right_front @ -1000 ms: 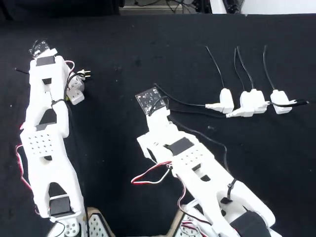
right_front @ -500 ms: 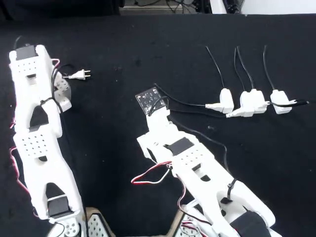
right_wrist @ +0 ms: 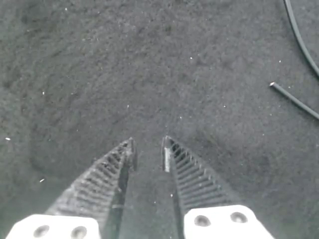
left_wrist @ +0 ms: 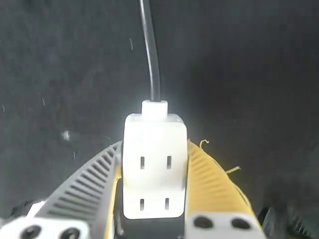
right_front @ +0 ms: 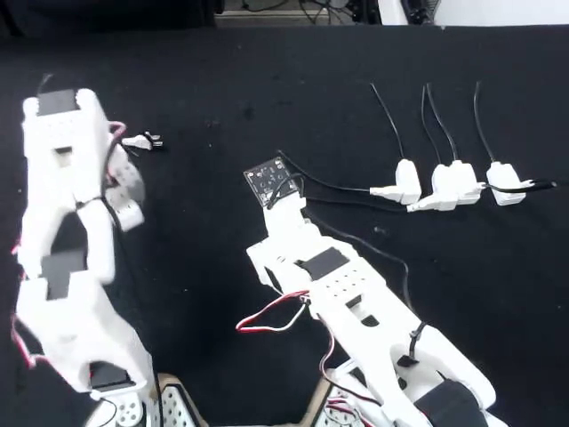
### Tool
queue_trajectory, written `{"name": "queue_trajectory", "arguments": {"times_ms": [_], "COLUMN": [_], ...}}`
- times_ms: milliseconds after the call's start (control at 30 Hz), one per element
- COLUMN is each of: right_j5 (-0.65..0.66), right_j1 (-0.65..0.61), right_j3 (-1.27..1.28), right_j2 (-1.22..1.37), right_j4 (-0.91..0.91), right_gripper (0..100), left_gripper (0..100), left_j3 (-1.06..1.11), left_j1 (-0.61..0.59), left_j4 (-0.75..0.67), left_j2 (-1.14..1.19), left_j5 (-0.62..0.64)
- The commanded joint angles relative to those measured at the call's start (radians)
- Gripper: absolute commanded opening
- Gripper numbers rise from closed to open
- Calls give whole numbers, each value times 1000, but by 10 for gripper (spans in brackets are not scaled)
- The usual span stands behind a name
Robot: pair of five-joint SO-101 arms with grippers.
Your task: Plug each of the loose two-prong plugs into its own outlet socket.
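Left wrist view showed the left jaws clenched on a socket (left_wrist: 154,167), its slots empty. A loose plug (right_front: 142,140) lay near them. Right jaws hung parted, holding nothing. Four plugged pairs (right_front: 453,184), well apart from both, looked done, I judged.

Both the left arm (right_front: 71,267) and the right arm (right_front: 356,302) are blocky white plastic with black motor housings and grids of small holes. Red wires (right_front: 238,324) loop off the right arm, beneath a small black circuit board (right_front: 269,178). The left gripper (left_wrist: 155,145) has one grey ribbed finger and one yellow. The right gripper (right_wrist: 148,149) has grey fingers on white screwed bases.
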Motion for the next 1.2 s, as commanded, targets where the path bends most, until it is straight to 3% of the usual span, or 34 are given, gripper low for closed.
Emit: {"name": "queue_trajectory", "arguments": {"times_ms": [0, 133, 367, 533, 800, 967, 1167], "right_j5": [8, 0, -75, -101, -101, -103, -104], "right_j1": [2, 104, 267, 287, 285, 285, 285], "right_j3": [-4, -8, -36, -41, -39, -38, -38], "right_j2": [-50, -50, -50, -50, -50, -50, -48], "right_j4": [-23, -25, -23, -23, -23, -23, -23], "right_gripper": [86, 86, 86, 86, 86, 86, 86], "left_gripper": [30, 30, 30, 31, 243, 234, 230], "left_j3": [257, 456, 737, 835, 851, 822, 654], "left_j1": [139, 248, 409, 484, 453, 426, 331], "left_j4": [6, -71, -339, -440, -440, -420, -224], "left_j2": [-264, -373, -414, -420, -420, -422, -422], "left_j5": [-8, -9, -9, -20, -15, -6, -35]}}
